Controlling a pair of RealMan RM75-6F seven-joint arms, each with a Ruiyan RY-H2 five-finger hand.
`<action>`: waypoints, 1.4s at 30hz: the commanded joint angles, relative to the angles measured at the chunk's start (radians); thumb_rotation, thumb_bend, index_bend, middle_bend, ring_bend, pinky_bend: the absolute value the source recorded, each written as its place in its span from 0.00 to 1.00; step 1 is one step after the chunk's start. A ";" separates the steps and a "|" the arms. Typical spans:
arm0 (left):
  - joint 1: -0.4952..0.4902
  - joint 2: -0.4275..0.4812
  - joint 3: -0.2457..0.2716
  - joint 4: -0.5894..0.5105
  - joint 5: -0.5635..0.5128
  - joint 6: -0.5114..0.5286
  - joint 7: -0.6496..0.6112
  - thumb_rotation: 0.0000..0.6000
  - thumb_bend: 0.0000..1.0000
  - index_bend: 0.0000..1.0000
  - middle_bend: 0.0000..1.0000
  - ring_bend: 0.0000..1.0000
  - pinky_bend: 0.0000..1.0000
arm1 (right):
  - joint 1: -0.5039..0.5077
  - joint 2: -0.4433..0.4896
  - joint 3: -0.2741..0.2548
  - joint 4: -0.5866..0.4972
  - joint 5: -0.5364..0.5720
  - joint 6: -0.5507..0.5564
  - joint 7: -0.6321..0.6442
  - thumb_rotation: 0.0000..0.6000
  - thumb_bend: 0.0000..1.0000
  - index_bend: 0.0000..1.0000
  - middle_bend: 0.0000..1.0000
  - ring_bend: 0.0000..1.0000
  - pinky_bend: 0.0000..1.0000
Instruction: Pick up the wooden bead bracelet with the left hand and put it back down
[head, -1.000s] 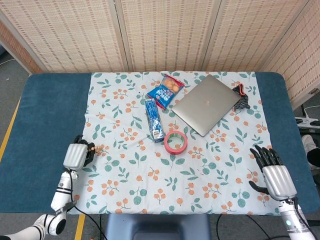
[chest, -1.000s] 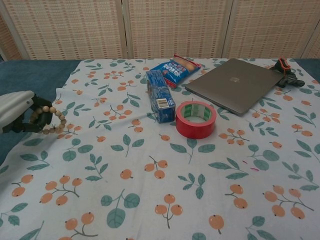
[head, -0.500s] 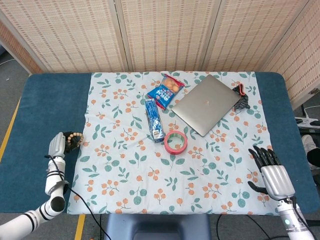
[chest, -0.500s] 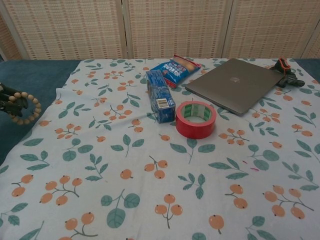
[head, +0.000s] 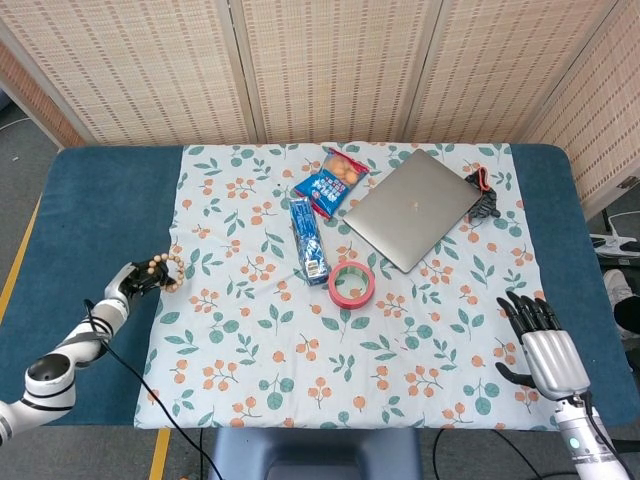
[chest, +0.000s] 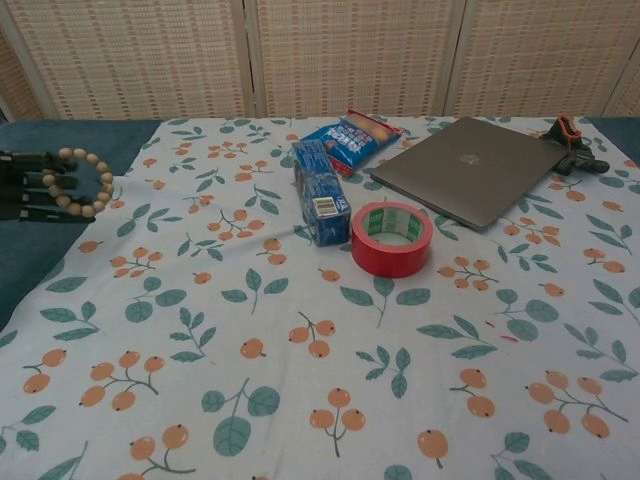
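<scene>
Bracelet (chest: 77, 183): we see the ring of pale wooden beads held by the left hand (head: 133, 281) at the left edge of the flowered cloth (head: 300, 360), over the blue table cover (head: 90, 220); the dark fingers (chest: 22, 190) pinch the loop at one side and the beads stick out from them. In the chest view the bracelet appears raised, but we cannot tell for certain whether it touches the surface. The right hand (head: 545, 345) hovers over the near right corner of the table, grasping nothing, with its fingers spread and pointing away from us. At the centre of the cloth we find a roll of red tape (chest: 391, 238) lying flat, with a blue box (chest: 320, 190) just to its left. A blue snack bag (chest: 349, 136) lies beyond the box. A closed grey laptop (chest: 468, 168) sits to the far right, with a small black and orange clamp (chest: 571, 144) at its far right corner.
</scene>
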 joint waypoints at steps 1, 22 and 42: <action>0.095 -0.004 -0.126 -0.027 0.113 -0.110 -0.118 1.00 0.64 0.62 0.71 0.43 0.25 | 0.001 -0.001 -0.001 0.000 0.000 -0.002 -0.003 0.93 0.11 0.00 0.00 0.00 0.00; 0.231 -0.105 -0.196 -0.053 0.488 -0.130 -0.251 1.00 0.43 0.55 0.66 0.37 0.20 | 0.009 0.001 -0.009 -0.003 0.001 -0.024 0.005 0.93 0.11 0.00 0.00 0.00 0.00; 0.260 -0.109 -0.136 -0.125 0.709 -0.171 -0.348 0.44 0.38 0.50 0.50 0.20 0.04 | 0.009 0.004 -0.009 -0.004 0.000 -0.018 0.005 0.93 0.11 0.00 0.00 0.00 0.00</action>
